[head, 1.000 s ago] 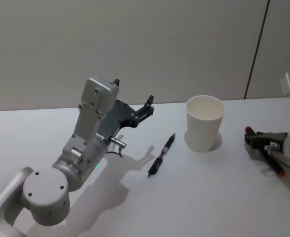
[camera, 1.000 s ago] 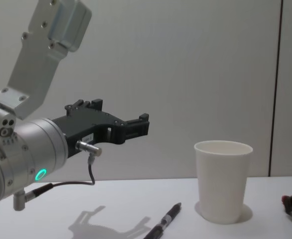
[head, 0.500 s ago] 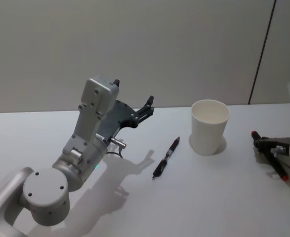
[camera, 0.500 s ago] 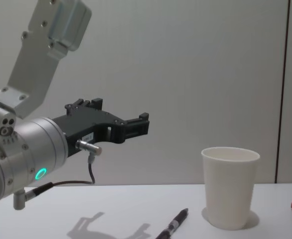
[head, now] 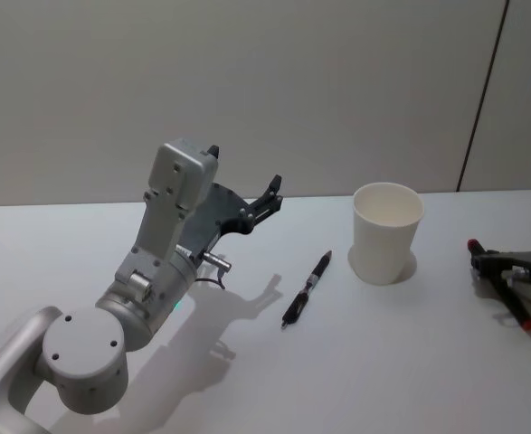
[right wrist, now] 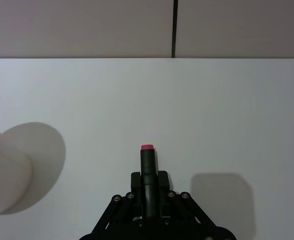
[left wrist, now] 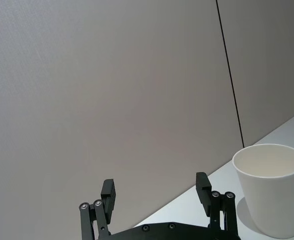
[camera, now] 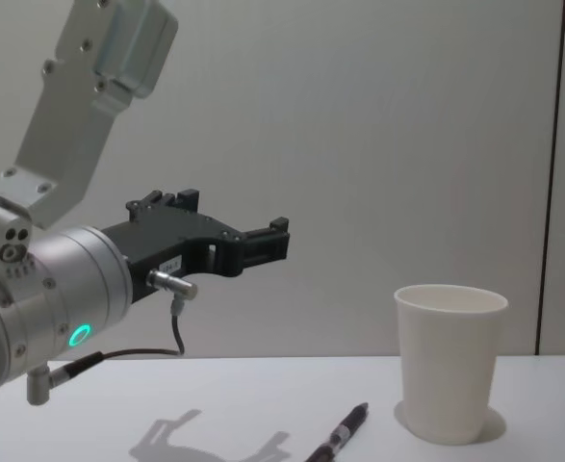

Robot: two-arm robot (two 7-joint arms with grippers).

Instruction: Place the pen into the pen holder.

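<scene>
We see the pen (head: 306, 289) lying mid-frame, left of the pen holder (head: 387, 233). Left gripper (head: 244, 165) spread wide; right gripper (right wrist: 147, 155) pressed together.

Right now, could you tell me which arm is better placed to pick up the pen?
Left. The left gripper hangs open just left of the pen; the right gripper sits right of the cup, fingers shut on a red-tipped rod.

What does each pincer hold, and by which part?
The left pincer is open, empty; the pen lies on the table. The right pincer grips a dark stick below its pink end.
</scene>
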